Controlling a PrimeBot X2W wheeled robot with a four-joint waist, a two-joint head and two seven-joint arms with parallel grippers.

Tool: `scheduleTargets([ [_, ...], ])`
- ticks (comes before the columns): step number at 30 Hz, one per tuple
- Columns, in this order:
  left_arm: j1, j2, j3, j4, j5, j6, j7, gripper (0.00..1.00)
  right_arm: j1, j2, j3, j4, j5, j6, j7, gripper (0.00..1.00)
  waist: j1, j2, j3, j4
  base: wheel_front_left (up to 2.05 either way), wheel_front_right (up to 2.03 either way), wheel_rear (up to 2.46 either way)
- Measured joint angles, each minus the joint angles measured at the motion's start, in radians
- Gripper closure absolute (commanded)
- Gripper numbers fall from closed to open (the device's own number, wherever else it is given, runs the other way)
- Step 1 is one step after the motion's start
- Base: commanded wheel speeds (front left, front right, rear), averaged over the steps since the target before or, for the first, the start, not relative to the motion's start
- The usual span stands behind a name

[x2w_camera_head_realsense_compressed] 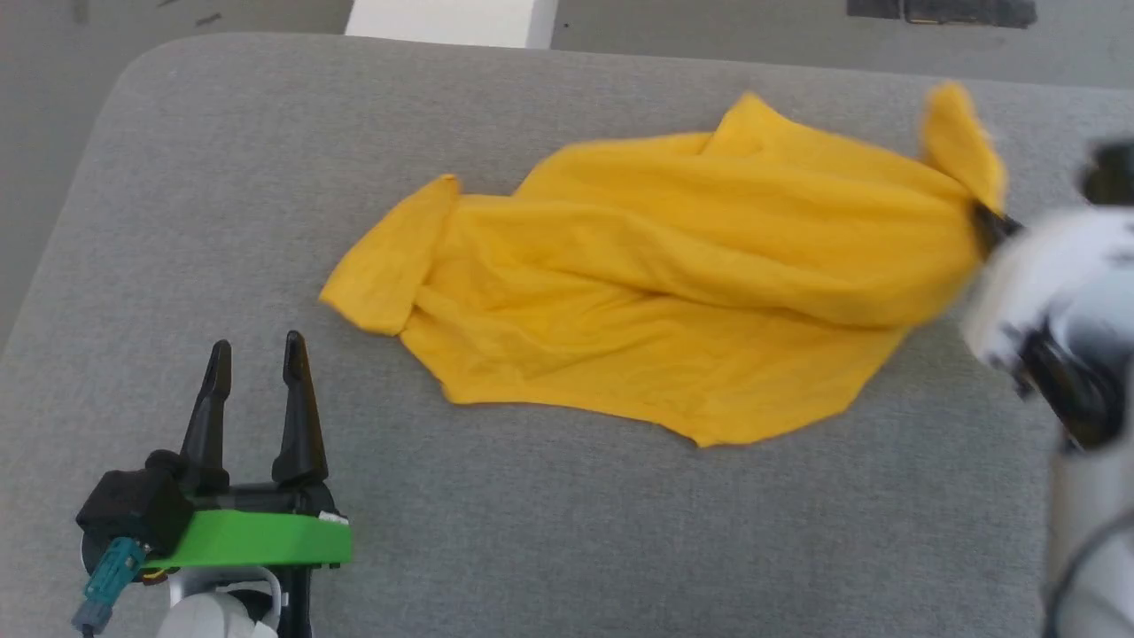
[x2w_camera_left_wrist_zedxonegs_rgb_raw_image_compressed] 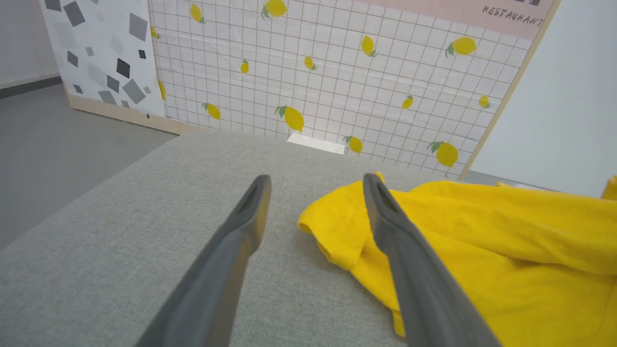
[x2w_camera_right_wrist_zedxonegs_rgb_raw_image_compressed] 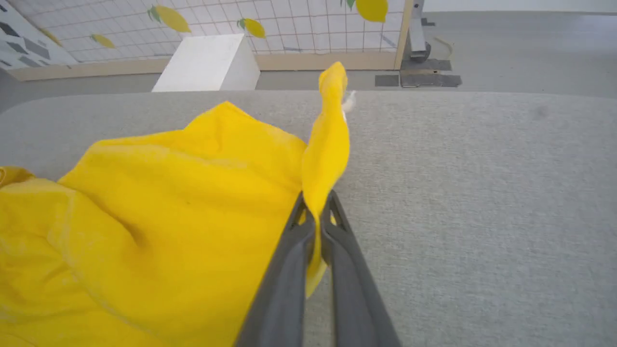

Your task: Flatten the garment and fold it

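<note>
Yellow T-shirt (x2w_camera_head_realsense_compressed: pixel 673 292) lies rumpled on grey upholstery (x2w_camera_head_realsense_compressed: pixel 221 177); your right hand (x2w_camera_right_wrist_zedxonegs_rgb_raw_image_compressed: pixel 315 206) pinches its raised edge, your left hand (x2w_camera_head_realsense_compressed: pixel 257 346) sits spread beside its sleeve (x2w_camera_head_realsense_compressed: pixel 390 266).

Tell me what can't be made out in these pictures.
Right gripper: motion-blurred in the head view, partly past the right edge.
Garment: underside hidden by its own folds; right wrist view cuts it off left and bottom.
Left gripper: base cut by the head view's bottom edge.
</note>
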Motion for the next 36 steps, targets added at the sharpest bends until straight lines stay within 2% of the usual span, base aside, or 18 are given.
scheduleTargets([
  [3,0.000,-0.001,-0.005,0.001,0.002,0.000,0.000,0.00,0.196,-0.001,-0.106,-0.169,0.029,0.000,0.000,1.00,0.0000,0.0000,0.005,-0.023,0.00,0.00,0.00],
  [6,0.001,-0.001,-0.012,0.000,0.003,0.000,0.000,0.00,0.403,-0.002,-0.200,-0.259,0.139,0.000,0.013,1.00,0.0000,0.0000,0.013,-0.039,0.00,0.00,0.00],
  [11,0.001,0.004,-0.019,-0.003,0.001,0.000,0.000,0.00,0.683,-0.004,-0.271,-0.260,0.293,0.001,-0.034,1.00,-0.0001,0.0000,0.035,-0.057,0.00,0.00,0.00],
  [15,0.001,0.012,-0.021,-0.002,-0.001,0.000,0.000,0.00,0.729,-0.016,-0.240,-0.207,0.342,0.006,-0.142,1.00,0.0000,0.0000,0.045,-0.076,0.00,0.00,0.00],
  [16,0.001,0.013,-0.021,-0.001,-0.001,0.000,0.000,0.00,0.728,-0.019,-0.225,-0.193,0.346,0.009,-0.171,0.80,0.0000,0.0000,0.046,-0.081,0.00,0.00,0.00],
  [17,0.001,0.014,-0.021,0.000,-0.001,0.000,0.000,0.00,0.728,-0.021,-0.217,-0.183,0.350,0.009,-0.193,0.66,-0.0001,0.0000,0.046,-0.085,0.00,0.00,0.00],
  [18,0.001,0.015,-0.021,0.001,-0.001,0.000,0.000,0.00,0.726,-0.021,-0.206,-0.170,0.355,0.009,-0.217,0.25,0.0000,0.0000,0.044,-0.089,0.00,0.00,0.00],
  [19,0.002,0.015,-0.022,0.003,0.000,0.000,0.000,0.00,0.723,-0.023,-0.197,-0.161,0.353,0.009,-0.235,0.00,0.0000,0.0000,0.041,-0.093,0.00,0.00,0.00],
  [22,0.003,0.015,-0.024,0.008,0.000,0.000,0.000,0.00,0.707,-0.019,-0.183,-0.155,0.345,0.008,-0.269,0.00,0.0000,0.0000,0.026,-0.099,0.00,0.00,0.00],
  [26,0.007,0.015,-0.027,0.012,0.000,0.000,0.000,0.00,0.659,-0.001,-0.176,-0.242,0.300,0.000,-0.259,0.00,0.0000,0.0000,0.008,-0.102,0.00,0.00,0.00],
  [30,0.008,0.014,-0.034,0.014,0.000,0.000,0.000,0.00,0.557,-0.003,-0.154,-0.395,0.238,0.000,-0.157,0.00,0.0000,0.0001,0.002,-0.097,0.00,0.00,0.00],
  [32,0.008,0.013,-0.039,0.015,0.000,0.000,0.000,0.00,0.491,-0.004,-0.124,-0.433,0.182,0.000,-0.094,0.00,0.0000,0.0000,0.005,-0.091,0.00,0.00,0.00],
  [36,0.003,0.013,-0.049,0.014,-0.001,0.000,0.000,0.00,0.343,-0.003,-0.044,-0.406,0.104,0.000,0.012,0.00,0.0000,0.0000,0.020,-0.077,0.00,0.00,0.00],
])
